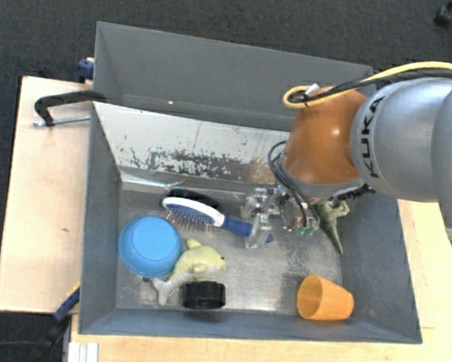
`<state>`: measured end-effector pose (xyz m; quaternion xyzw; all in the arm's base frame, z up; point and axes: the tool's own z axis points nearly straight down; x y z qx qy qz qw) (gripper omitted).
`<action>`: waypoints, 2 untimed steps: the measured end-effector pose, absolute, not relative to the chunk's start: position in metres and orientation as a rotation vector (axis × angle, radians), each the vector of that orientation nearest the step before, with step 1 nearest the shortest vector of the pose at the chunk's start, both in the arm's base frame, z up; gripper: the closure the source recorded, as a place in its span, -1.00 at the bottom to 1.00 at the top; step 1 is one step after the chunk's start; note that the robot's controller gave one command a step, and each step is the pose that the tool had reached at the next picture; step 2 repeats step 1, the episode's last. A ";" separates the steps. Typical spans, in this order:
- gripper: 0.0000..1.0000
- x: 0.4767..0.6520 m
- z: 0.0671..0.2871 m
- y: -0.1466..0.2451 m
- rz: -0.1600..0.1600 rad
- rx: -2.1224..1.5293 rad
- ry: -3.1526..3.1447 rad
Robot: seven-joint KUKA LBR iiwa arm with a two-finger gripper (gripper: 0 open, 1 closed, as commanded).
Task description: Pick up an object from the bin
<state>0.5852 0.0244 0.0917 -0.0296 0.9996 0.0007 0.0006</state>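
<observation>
Hovering over the blue handle of the white-bristled brush point(194, 213) mid-bin. Whether my jaws are open or closed, I cannot tell.

Two cups point(149, 245) point(324, 299), one brush point(194, 213), toy point(196, 263), ring point(203, 295)

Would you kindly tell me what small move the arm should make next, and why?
Probably ease the pincer straight down onto the hairbrush: it hangs over its blue handle end, and the orange cup lies well clear.
</observation>
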 end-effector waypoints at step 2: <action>1.00 0.591 0.255 0.017 0.000 -0.129 3.123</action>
